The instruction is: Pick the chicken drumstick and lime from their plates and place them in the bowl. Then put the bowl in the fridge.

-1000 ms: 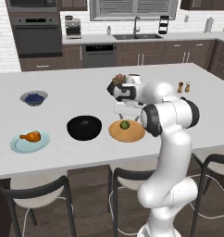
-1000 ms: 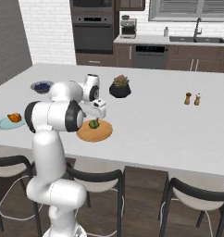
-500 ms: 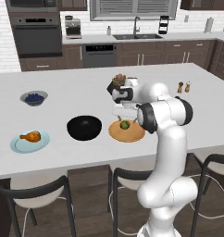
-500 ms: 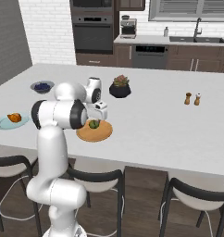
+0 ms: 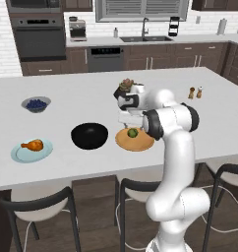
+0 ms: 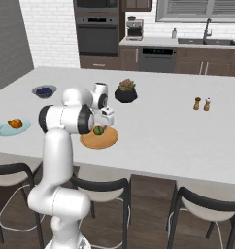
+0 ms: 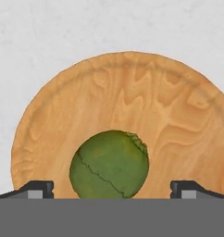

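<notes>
The lime (image 7: 109, 164) lies on the tan wooden plate (image 7: 146, 88), seen from straight above in the hand view. My gripper (image 7: 111, 190) hangs open over it, one dark fingertip on each side of the fruit. In the left base view the gripper (image 5: 127, 124) hovers just above the lime (image 5: 132, 132) on its plate (image 5: 143, 142). The black bowl (image 5: 89, 135) stands left of that plate. The chicken drumstick (image 5: 33, 145) rests on the pale blue-green plate (image 5: 22, 155) at the near left. From the right base view I see the lime (image 6: 98, 130), its wooden plate (image 6: 105, 141) and the drumstick (image 6: 14, 123). The fridge is out of view.
A small grey bowl of blueberries (image 5: 36, 104) sits at the far left of the island. A black pot with a succulent (image 6: 126, 91) stands behind the wooden plate. Salt and pepper shakers (image 6: 202, 103) are to the right. Stools line the near counter edge.
The gripper has come down a little closer to the lime, staying open. Nothing on the counter has moved.
</notes>
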Robot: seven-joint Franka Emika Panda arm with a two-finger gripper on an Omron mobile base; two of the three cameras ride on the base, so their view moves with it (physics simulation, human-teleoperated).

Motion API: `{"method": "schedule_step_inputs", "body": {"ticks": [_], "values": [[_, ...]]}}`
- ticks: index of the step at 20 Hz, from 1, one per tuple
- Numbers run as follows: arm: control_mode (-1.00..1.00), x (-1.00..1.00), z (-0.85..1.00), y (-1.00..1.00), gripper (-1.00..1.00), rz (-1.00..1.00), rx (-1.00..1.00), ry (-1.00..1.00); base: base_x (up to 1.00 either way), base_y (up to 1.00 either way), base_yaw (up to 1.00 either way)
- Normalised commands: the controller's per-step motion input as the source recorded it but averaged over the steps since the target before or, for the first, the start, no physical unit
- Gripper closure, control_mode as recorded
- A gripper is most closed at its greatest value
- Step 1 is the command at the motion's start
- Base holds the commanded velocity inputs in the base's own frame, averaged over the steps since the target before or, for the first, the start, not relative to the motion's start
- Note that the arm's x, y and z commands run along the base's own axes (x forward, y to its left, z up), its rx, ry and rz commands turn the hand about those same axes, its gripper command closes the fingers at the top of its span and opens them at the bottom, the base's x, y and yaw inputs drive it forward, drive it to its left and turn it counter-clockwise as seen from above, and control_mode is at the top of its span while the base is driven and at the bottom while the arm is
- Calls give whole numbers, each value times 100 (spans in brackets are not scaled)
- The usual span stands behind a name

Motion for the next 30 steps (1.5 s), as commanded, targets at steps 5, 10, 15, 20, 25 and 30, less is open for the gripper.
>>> {"method": "schedule_step_inputs", "body": {"ticks": [5,10,15,20,25,30], "values": [[-100,-2,-6,0,-100,0,0,0,0,0,0],[-100,-58,-8,1,-100,0,0,0,0,0,0],[-100,0,-30,15,-100,-1,-1,0,0,0,0],[-100,13,-31,7,-100,0,-1,0,0,0,0],[-100,14,-11,0,-100,0,0,0,0,0,0],[-100,5,-2,-2,-100,0,0,0,0,0,0]]}}
